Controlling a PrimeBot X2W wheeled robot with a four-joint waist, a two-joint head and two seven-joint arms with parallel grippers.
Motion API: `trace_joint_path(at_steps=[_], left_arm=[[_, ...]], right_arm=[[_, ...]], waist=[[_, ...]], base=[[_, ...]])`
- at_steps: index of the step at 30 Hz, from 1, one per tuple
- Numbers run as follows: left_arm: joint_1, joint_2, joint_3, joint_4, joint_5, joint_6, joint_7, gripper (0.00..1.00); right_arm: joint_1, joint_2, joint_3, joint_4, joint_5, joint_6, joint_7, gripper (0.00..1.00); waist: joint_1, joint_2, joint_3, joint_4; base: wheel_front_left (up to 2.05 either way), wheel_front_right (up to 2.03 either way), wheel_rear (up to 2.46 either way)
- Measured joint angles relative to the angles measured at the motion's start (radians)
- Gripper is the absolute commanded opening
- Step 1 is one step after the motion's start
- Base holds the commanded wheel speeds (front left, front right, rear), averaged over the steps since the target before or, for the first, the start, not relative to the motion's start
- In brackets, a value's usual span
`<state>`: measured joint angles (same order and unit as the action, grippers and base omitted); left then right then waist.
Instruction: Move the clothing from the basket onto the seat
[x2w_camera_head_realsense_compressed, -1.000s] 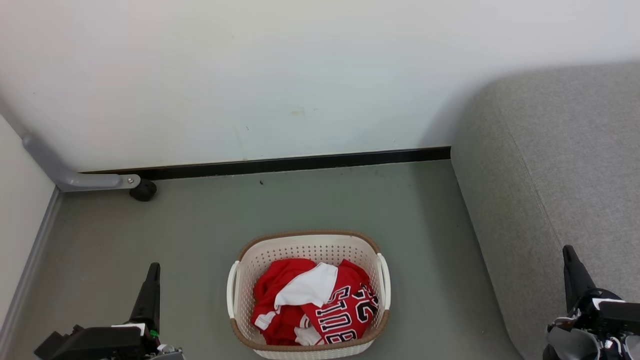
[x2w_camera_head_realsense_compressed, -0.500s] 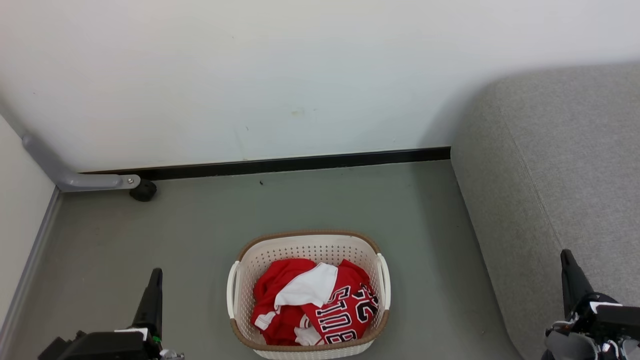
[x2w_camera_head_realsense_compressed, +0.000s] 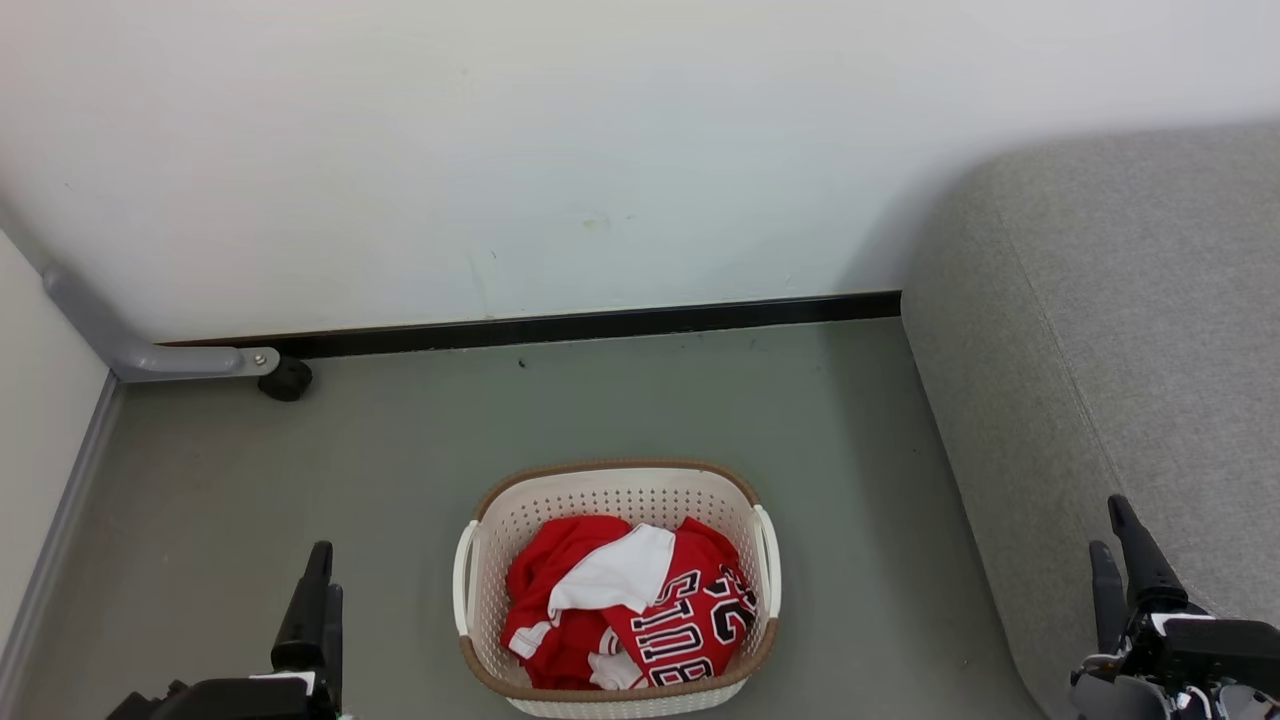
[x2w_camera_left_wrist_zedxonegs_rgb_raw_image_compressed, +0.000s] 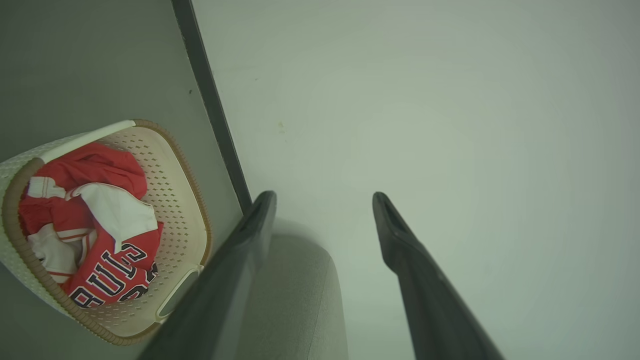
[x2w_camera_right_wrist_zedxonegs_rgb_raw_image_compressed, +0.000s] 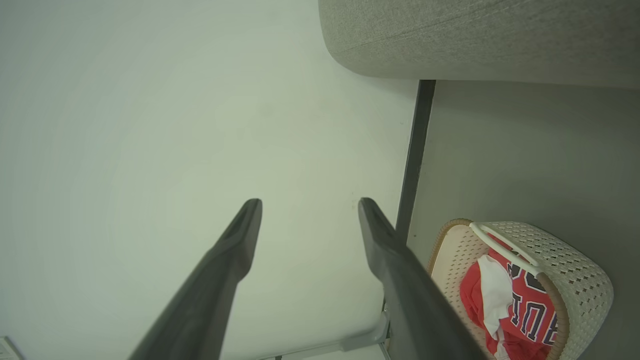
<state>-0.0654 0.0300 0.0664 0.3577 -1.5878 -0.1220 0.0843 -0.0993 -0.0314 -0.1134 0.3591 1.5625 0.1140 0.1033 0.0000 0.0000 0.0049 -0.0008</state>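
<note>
Red sports clothing with white trim and black lettering (x2w_camera_head_realsense_compressed: 640, 620), one crumpled heap inside the cream-white perforated plastic basket with brown woven-look rim (x2w_camera_head_realsense_compressed: 615, 468), on the grey floor (x2w_camera_head_realsense_compressed: 400, 450) between the two pairs of fingers. Left fingers (x2w_camera_left_wrist_zedxonegs_rgb_raw_image_compressed: 240, 260), long and dark: spread apart, released, holding nothing; right fingers (x2w_camera_right_wrist_zedxonegs_rgb_raw_image_compressed: 220, 270): likewise spread and empty. Large light-grey fabric seat cushion (x2w_camera_head_realsense_compressed: 1120, 330): beside the right fingers, well apart from the left ones.

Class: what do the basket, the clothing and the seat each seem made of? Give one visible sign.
The basket: likely moulded plastic, cream, rows of punched holes; its brown rim looks woven. The clothing: probably thin synthetic fabric, crumpled folds. The seat: grey woven upholstery, flecked texture, stitched seam.
</note>
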Motion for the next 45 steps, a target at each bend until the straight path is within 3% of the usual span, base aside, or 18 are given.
trace_joint_path(at_steps=[21, 45], left_arm=[[-0.065, 0.043, -0.107, 0.058, 0.191, 0.0, -0.081, 1.0], [-0.131, 0.111, -0.244, 0.11, 0.622, 0.036, -0.167, 1.0]], right_arm=[[-0.081, -0.061, 0.141, 0.048, -0.188, 0.0, -0.062, 1.0], [-0.215, -0.15, 0.409, 0.185, -0.522, 0.001, -0.172, 1.0]], waist=[[0.0, 0.0, 0.0, -0.001], [0.0, 0.0, -0.005, -0.004]], base=[[0.0, 0.0, 0.0], [0.0, 0.0, 0.0]])
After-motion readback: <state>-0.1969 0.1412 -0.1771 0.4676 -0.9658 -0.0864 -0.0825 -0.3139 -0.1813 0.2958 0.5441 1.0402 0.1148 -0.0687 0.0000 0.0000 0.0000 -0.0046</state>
